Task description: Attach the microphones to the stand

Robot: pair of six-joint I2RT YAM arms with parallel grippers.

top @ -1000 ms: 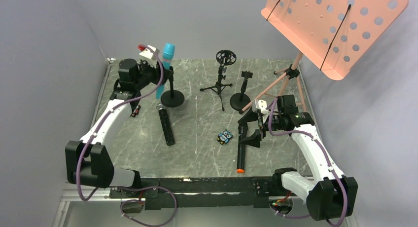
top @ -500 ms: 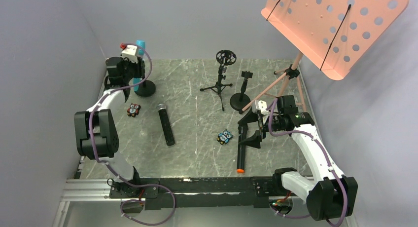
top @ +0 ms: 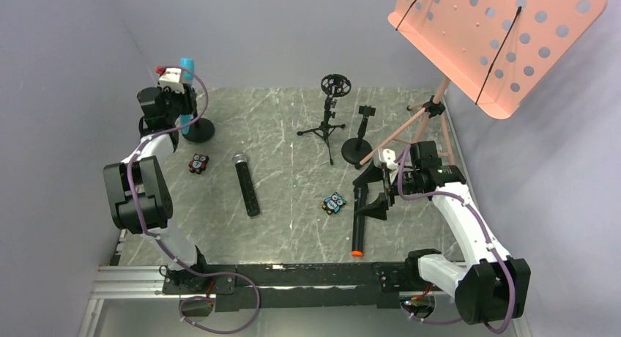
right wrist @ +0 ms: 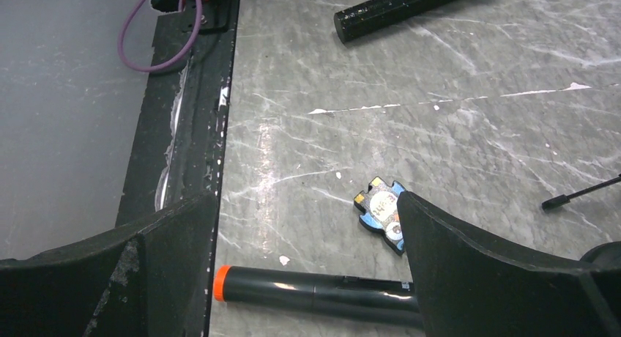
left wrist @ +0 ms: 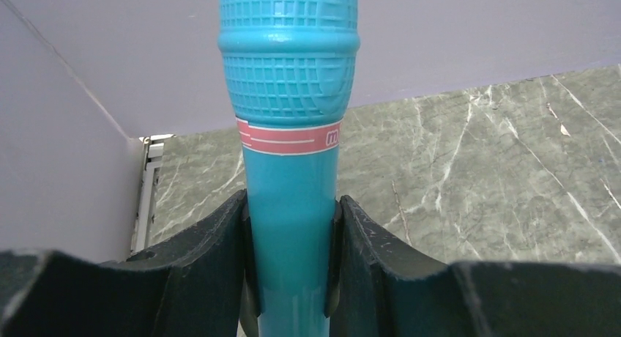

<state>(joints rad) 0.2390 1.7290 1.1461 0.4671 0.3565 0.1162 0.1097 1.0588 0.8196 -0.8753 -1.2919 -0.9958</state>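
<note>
My left gripper (top: 178,97) is shut on the light blue microphone (top: 187,67), which stands upright over a black round-base stand (top: 198,130) at the far left back. In the left wrist view both fingers (left wrist: 212,256) press the blue microphone's body (left wrist: 289,132). The black microphone with the silver mesh head (top: 247,184) lies on the table. The all-black microphone with the orange end ring (top: 358,223) lies under my right gripper (top: 373,192), which is open. It also shows in the right wrist view (right wrist: 315,289), between the fingers and below them.
A tripod stand with a ring mount (top: 333,106) and a round-base stand with a clamp (top: 359,143) stand at the back middle. A pink music stand (top: 498,36) rises at the right. A blue owl (top: 334,203) and a dark owl (top: 198,163) lie on the table.
My left arm has swung left and back with the blue microphone, and the round-base stand has slid left with it. The right arm has not moved.
</note>
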